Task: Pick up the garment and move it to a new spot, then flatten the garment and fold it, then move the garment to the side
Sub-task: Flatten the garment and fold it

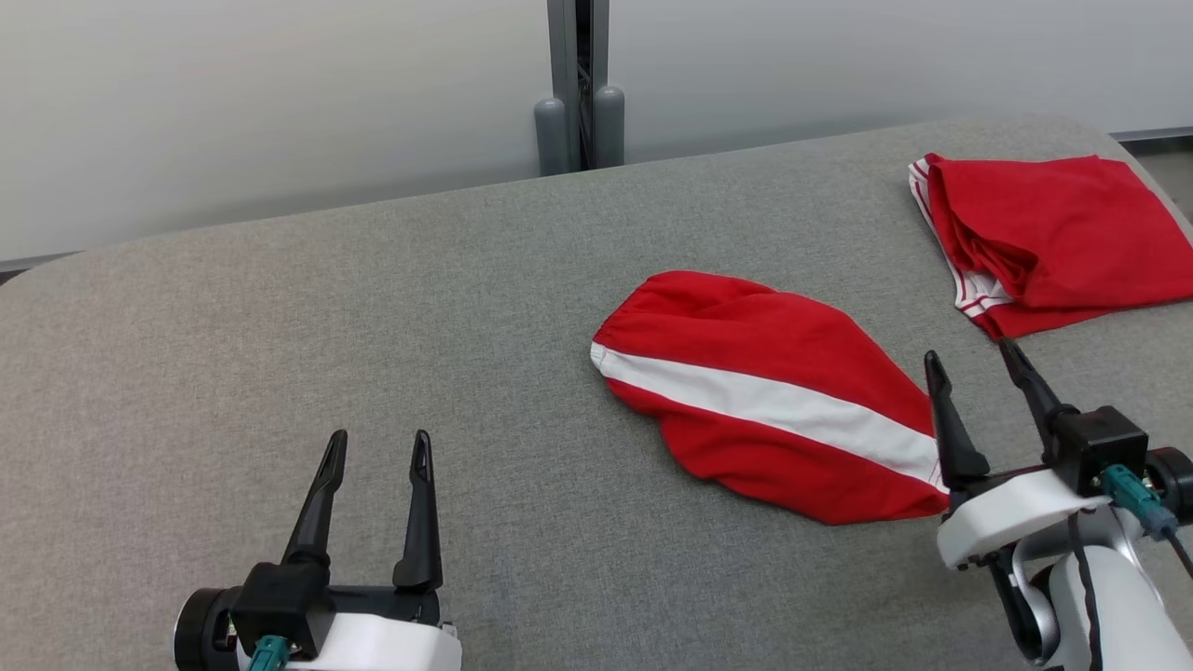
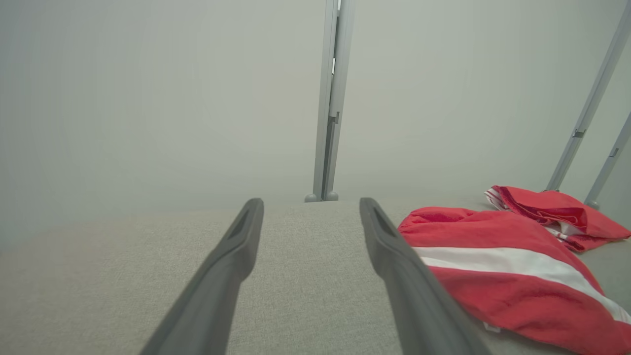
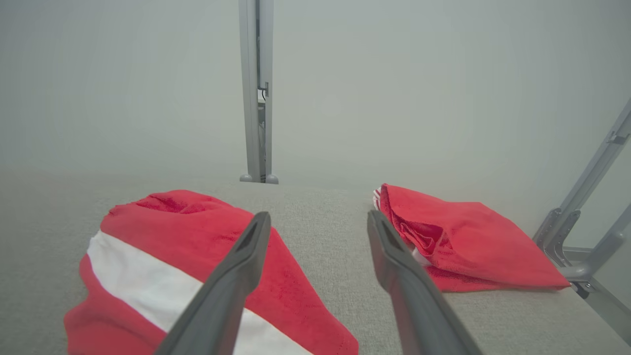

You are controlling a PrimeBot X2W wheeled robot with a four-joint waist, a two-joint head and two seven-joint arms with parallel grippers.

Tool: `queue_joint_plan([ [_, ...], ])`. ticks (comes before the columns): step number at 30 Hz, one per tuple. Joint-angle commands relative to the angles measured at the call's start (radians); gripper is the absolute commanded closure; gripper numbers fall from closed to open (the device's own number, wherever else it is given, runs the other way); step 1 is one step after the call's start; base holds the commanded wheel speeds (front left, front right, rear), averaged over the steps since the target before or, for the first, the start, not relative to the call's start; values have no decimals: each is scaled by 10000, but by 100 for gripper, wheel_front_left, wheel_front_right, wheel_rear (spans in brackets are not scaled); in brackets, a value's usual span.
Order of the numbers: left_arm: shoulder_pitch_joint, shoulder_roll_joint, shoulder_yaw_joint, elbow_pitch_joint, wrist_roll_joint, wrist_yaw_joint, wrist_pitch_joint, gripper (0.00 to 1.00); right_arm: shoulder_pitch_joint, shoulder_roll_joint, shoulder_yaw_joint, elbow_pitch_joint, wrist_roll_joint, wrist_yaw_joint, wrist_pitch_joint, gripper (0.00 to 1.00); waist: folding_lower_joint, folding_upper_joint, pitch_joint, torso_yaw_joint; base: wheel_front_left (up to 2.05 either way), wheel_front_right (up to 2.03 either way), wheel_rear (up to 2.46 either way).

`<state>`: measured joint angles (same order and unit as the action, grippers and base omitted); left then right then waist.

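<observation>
The garment (image 1: 774,401) is red with a broad white stripe and lies in a folded bundle right of the table's middle. It also shows in the left wrist view (image 2: 493,266) and the right wrist view (image 3: 162,256). My right gripper (image 1: 969,354) stands open just past the garment's right end, with nothing between its fingers; in its own view (image 3: 318,219) the left finger overlaps the garment's edge. My left gripper (image 1: 379,443) is open over bare cloth at the lower left, well left of the garment, with empty fingers in its own view (image 2: 308,207).
A second red garment (image 1: 1044,233) with thin white trim lies folded at the table's far right corner (image 3: 468,241) (image 2: 557,212). The grey fabric table (image 1: 373,326) has a rounded far edge. Behind it stand a grey post (image 1: 578,84) and a pale wall; metal struts (image 3: 586,207) rise at right.
</observation>
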<state>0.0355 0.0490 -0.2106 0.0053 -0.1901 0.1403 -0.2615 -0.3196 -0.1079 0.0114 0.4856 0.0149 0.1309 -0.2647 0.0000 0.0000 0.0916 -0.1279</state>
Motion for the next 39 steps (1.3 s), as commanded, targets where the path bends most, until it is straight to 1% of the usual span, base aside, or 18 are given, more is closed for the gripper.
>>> queue_joint_plan([
  [1, -28, 35, 26, 39, -35, -57, -36, 0, 404, 81, 182, -601, 290, -3, -5, 0, 0, 0, -110, -47, 0, 0, 0],
  [9, 203, 33, 31, 181, -55, -120, -36, 0, 1989, 362, 1173, -2829, 1351, -3, -5, 0, 0, 0, -577, 9, 0, 0, 0],
  [13, 322, 30, 77, 235, -111, -114, -36, 0, 2829, 409, 1478, -3606, 1240, -3, -5, 0, 0, 0, -718, 10, 0, 0, 0],
  [17, 357, 33, 1, 351, -199, -48, -36, 0, 3346, 472, 1648, -3796, 1234, -3, -5, 0, 0, 0, -814, -44, 0, 0, 0],
  [23, 302, 35, -12, 546, -234, -40, -36, 0, 3443, 506, 1741, -3922, 1248, -3, -5, 0, 0, 0, -812, -208, 0, 0, 0],
  [28, 24, 33, -113, 981, -176, -199, -36, 0, 3266, 475, 1772, -4123, 1232, -3, -5, 0, 0, 0, -694, -407, 0, 0, 0],
  [34, -1038, 36, -225, 2353, -78, -823, -36, 0, 3058, 437, 1899, -4455, 1334, -3, -5, 0, 0, 0, -368, -693, 0, 0, 0],
  [39, -2551, 122, -387, 4121, -226, -1566, 8, 0, 2811, 429, 2024, -4751, 1422, -3, -5, 0, 0, 0, 96, -1027, 0, 0, 0],
])
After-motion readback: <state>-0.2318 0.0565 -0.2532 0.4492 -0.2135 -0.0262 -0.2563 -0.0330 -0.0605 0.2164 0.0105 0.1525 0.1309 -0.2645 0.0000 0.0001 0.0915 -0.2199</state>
